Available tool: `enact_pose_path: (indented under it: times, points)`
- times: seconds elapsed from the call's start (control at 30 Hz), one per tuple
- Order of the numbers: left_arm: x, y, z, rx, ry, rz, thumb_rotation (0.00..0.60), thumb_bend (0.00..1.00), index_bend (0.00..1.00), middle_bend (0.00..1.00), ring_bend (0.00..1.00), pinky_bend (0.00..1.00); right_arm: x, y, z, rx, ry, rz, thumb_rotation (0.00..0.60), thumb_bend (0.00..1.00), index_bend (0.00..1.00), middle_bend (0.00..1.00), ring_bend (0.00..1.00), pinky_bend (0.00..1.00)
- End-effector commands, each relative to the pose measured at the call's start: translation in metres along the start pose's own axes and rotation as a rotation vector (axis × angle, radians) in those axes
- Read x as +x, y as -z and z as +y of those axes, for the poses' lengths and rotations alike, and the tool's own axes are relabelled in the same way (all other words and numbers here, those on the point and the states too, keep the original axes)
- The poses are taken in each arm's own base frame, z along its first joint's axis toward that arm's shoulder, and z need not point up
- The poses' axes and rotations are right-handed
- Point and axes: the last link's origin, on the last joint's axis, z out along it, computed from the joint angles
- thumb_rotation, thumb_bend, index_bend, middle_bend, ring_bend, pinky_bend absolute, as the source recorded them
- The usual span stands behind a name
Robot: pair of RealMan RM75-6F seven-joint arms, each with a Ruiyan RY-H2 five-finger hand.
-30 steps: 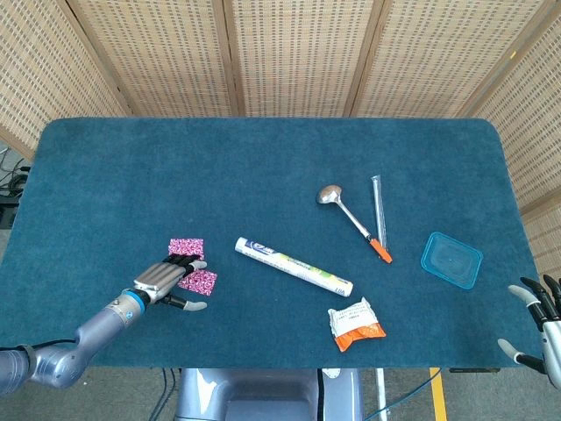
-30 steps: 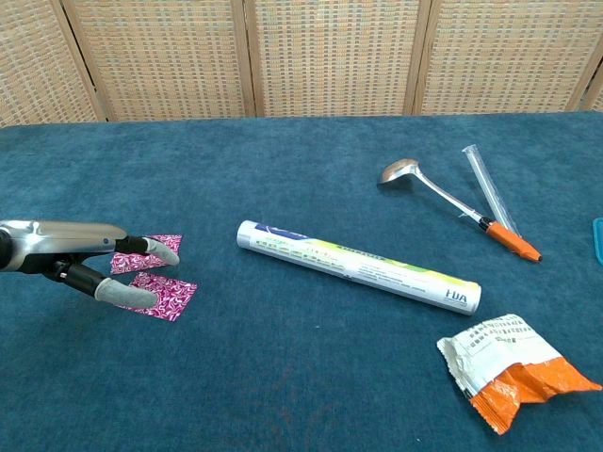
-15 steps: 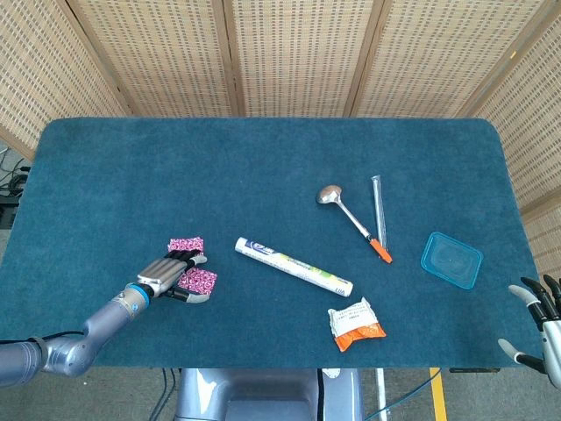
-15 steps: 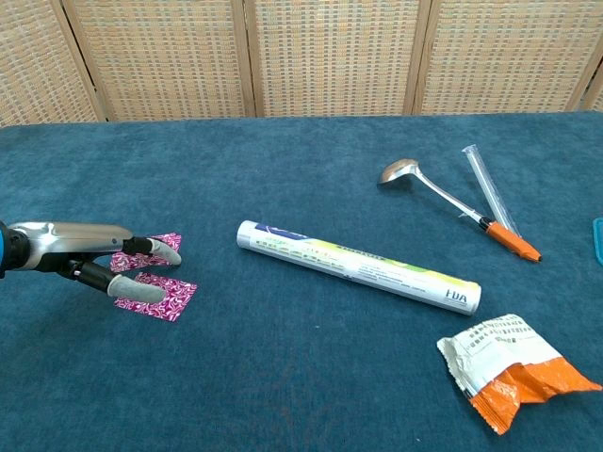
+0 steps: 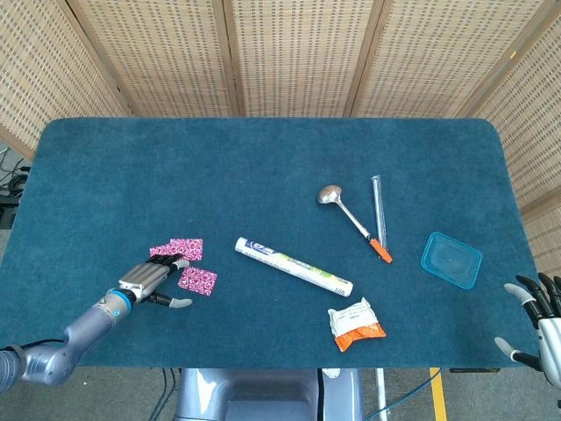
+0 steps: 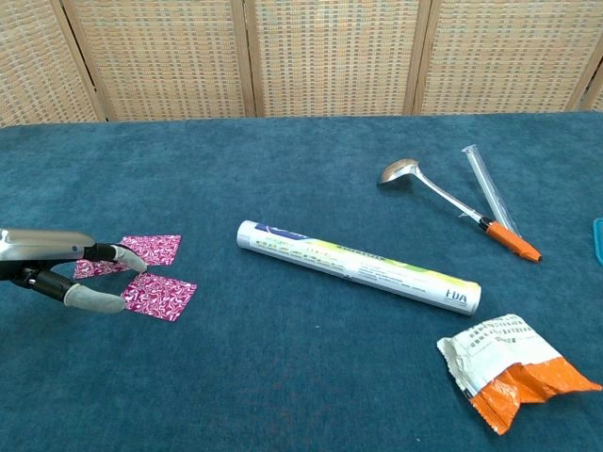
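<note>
Left robot hand [image 5: 151, 282] released, fingers spread over three pink patterned packets [image 5: 196, 281] on the worktop [image 5: 263, 175], long white tube [image 5: 294, 267] lying further out, right robot hand [image 5: 542, 326] released at the worktop's edge

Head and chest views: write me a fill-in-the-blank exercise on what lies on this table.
1. The left hand reaches toward three pink patterned ____.
2. The spoon lies beside a clear tube with an ____ cap.
3. The blue container lies nearest the ____ hand.
4. The orange-and-white packet lies nearer the robot than the long white ____.

Missing words: squares; orange; right; tube
</note>
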Motion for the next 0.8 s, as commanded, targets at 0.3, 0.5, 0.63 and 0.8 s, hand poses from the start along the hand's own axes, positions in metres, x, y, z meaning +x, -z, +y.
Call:
enact_pose_path:
  times: [0.3,0.5,0.63,0.8]
  points:
    - [-0.007,0.016,-0.017,0.035,-0.015,-0.022,0.167,0.00,0.07,0.00,0.00,0.00,0.002,0.001,-0.003,0.004,0.003,0.005,0.600,0.00,0.22,0.18,0.00,0.00]
    - [-0.009,0.026,-0.027,0.057,-0.024,-0.027,0.171,0.00,0.07,0.00,0.00,0.00,0.003,0.001,-0.003,0.005,0.003,0.006,0.600,0.00,0.22,0.18,0.00,0.00]
    - [-0.005,0.033,-0.030,0.062,-0.025,-0.005,0.173,0.00,0.08,0.00,0.00,0.00,0.003,0.000,-0.003,0.005,0.003,0.007,0.600,0.00,0.22,0.18,0.00,0.00]
    - [0.006,0.041,-0.029,0.052,-0.019,0.072,0.179,0.00,0.08,0.00,0.00,0.00,0.003,0.000,-0.003,0.007,0.002,0.009,0.600,0.00,0.22,0.18,0.00,0.00]
